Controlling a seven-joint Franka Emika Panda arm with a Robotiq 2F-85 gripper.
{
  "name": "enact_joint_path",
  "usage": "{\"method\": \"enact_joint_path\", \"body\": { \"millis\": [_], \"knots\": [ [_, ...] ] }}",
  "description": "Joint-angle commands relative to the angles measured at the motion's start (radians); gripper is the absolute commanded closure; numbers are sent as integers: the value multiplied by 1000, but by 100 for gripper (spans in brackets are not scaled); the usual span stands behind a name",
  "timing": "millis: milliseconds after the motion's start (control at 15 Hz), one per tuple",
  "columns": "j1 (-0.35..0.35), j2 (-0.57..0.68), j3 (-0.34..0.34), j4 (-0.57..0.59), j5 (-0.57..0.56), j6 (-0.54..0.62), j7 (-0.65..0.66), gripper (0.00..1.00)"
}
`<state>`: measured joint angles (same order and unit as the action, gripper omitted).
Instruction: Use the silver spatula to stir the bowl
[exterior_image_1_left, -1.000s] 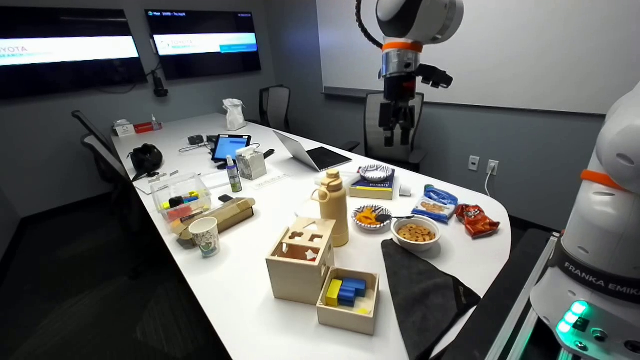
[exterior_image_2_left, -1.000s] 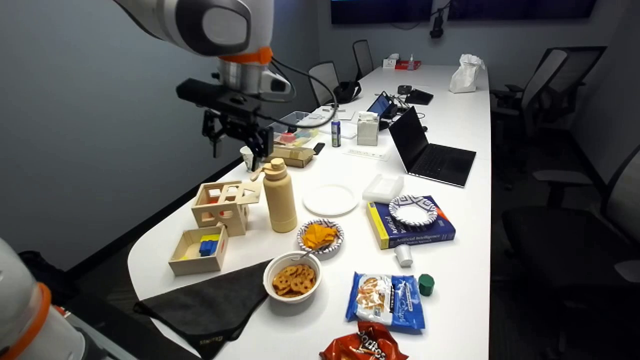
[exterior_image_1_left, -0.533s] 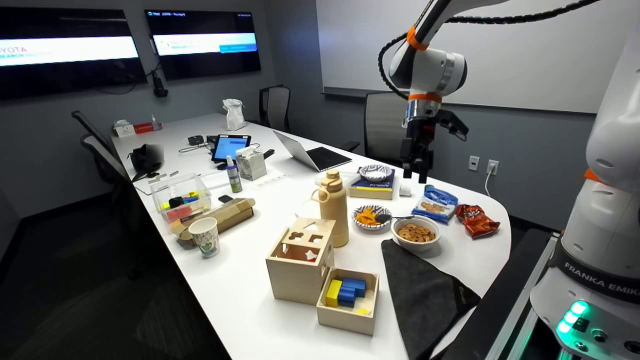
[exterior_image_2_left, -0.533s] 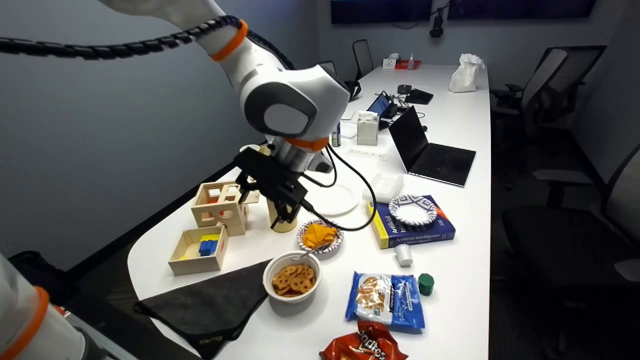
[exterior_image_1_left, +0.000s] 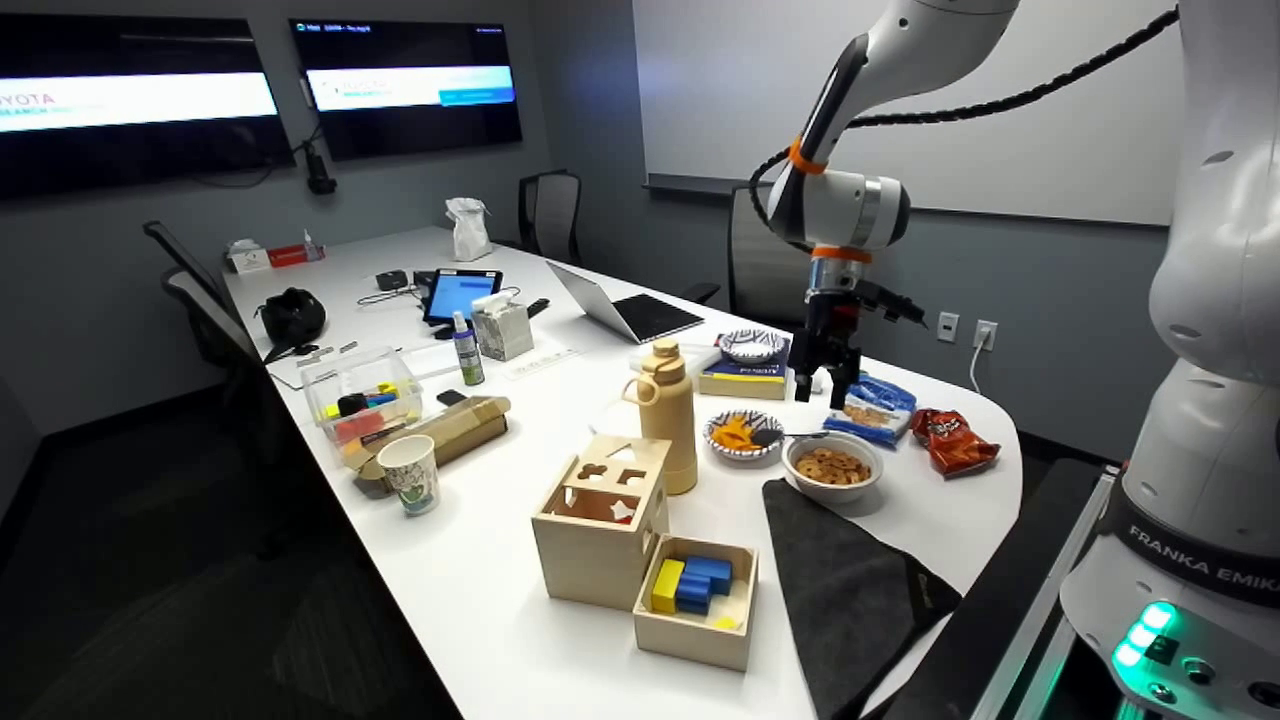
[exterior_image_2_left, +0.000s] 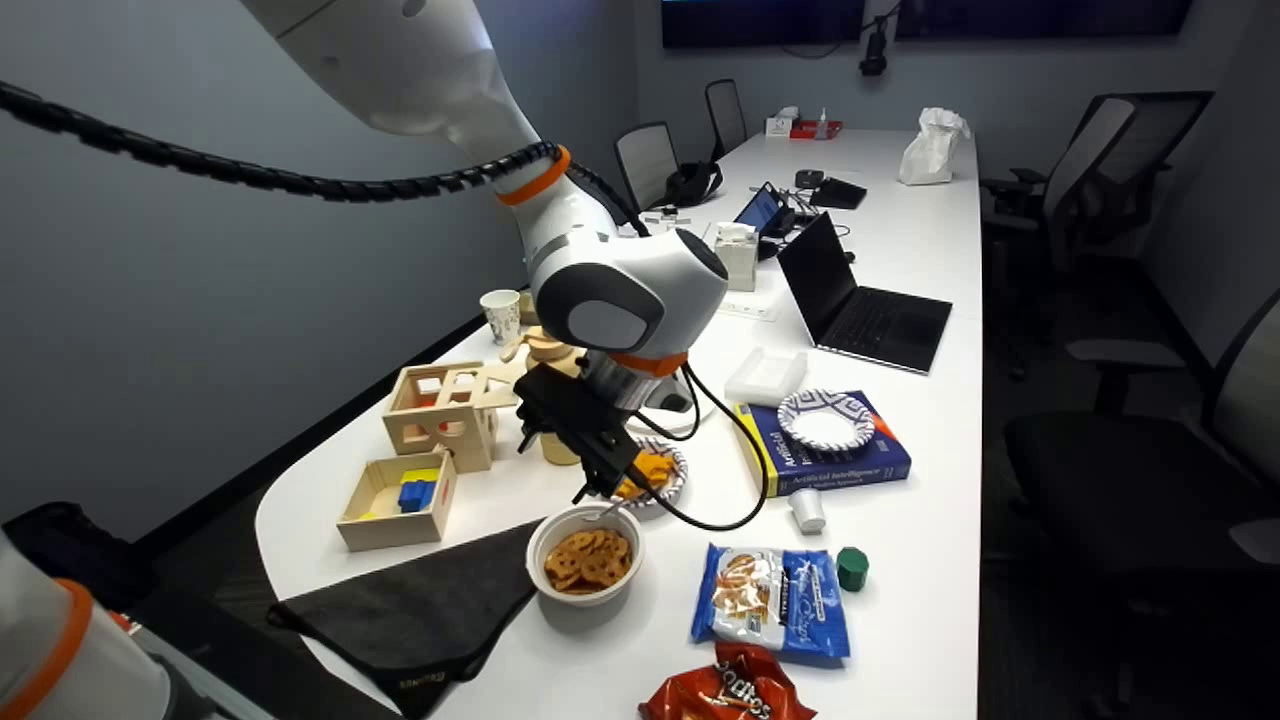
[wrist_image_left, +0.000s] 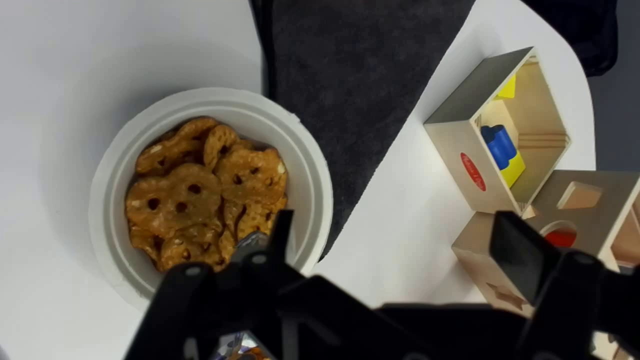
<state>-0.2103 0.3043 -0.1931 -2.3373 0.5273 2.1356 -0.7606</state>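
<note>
The white conference table spreads beneath the gripper and far beyond it. The Franka Panda arm rises above the gripper and carries it pointing down. A dark cloth lies lower than the gripper and runs to the table's edge; a wooden shape sorter stands well apart from the gripper. The gripper itself hangs over the table with its fingers spread and nothing pinched between them. Beneath it sit a white bowl and, just beside that, a patterned paper bowl; which of these the task intends cannot be told. The utensil taken here for the silver spatula lies below the gripper and bridges the bowls, its silvery end over the white bowl's rim and its dark end in the paper bowl; whether a fingertip touches it cannot be made out. The smallest pieces, pretzel crisps in the white bowl and orange chips in the paper bowl, lie heaped below the gripper. The task appears to stand at the approach: the gripper is placed near the spatula, the grasp is not yet made, and lifting the tool, bringing it into the bowl and stirring are all left to do.
</note>
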Motion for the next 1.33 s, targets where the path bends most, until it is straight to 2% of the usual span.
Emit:
{"method": "enact_joint_path", "body": {
  "millis": [0, 867, 1267],
  "knots": [
    [-63, 97, 50, 74, 39, 16, 1, 0],
    [-246, 313, 130, 223, 135, -44, -27, 0],
    [-274, 365, 128, 274, 183, -138, -26, 0]
  ]
}}
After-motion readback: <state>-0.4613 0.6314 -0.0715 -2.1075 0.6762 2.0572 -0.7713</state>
